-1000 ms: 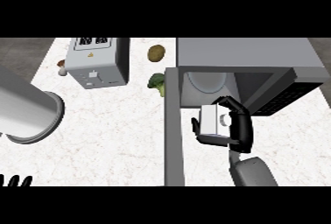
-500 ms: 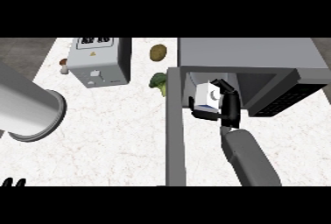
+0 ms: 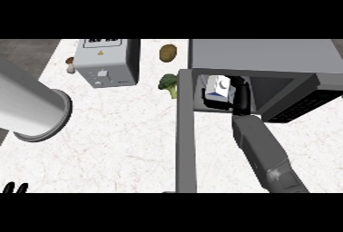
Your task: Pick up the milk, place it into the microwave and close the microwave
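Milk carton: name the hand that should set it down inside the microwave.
Right. The right robot hand is curled round the milk carton, already inside the microwave opening. The left robot hand shows only fingertips at the lower left edge.

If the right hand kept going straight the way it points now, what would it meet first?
The right hand, curled round the milk, points into the open microwave. Nothing else shows ahead inside, so it would probably meet the cavity's back wall first, though depth is unclear.
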Available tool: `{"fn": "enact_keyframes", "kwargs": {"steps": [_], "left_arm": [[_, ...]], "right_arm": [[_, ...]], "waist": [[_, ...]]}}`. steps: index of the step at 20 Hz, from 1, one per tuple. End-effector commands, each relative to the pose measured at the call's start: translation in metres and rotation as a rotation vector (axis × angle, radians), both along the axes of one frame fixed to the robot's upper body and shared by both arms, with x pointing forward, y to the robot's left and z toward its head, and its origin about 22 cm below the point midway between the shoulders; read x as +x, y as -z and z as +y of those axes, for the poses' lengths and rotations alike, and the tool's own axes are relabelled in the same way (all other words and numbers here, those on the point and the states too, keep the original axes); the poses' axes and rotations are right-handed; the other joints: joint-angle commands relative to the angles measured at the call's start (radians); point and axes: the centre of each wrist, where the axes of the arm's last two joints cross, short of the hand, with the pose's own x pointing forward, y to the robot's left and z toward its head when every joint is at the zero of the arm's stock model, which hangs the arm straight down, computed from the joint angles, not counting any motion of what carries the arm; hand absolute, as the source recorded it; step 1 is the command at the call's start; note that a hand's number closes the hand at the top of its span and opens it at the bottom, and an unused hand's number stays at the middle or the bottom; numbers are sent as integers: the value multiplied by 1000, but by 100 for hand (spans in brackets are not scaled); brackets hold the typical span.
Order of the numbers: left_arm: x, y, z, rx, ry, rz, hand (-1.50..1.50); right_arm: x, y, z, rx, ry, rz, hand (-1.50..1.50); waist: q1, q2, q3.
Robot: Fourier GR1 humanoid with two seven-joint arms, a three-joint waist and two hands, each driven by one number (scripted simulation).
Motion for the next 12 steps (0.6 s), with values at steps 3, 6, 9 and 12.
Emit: {"fn": "enact_keyframes", "kwargs": {"steps": [3, 6, 9, 12], "left_arm": [[8, -3, -6, -4, 6, -5, -150], [9, 2, 9, 12, 27, -9, -150], [7, 6, 3, 0, 44, 1, -150], [16, 12, 1, -12, 51, -4, -150]], "right_arm": [[13, -5, -31, -99, 13, 11, 150], [16, -7, -36, -147, 35, 24, 150], [16, -7, -42, -223, 58, -6, 150], [30, -28, -49, -286, 89, -65, 150]], "waist": [[19, 11, 2], [32, 17, 1], [47, 25, 2], [47, 26, 2]]}}
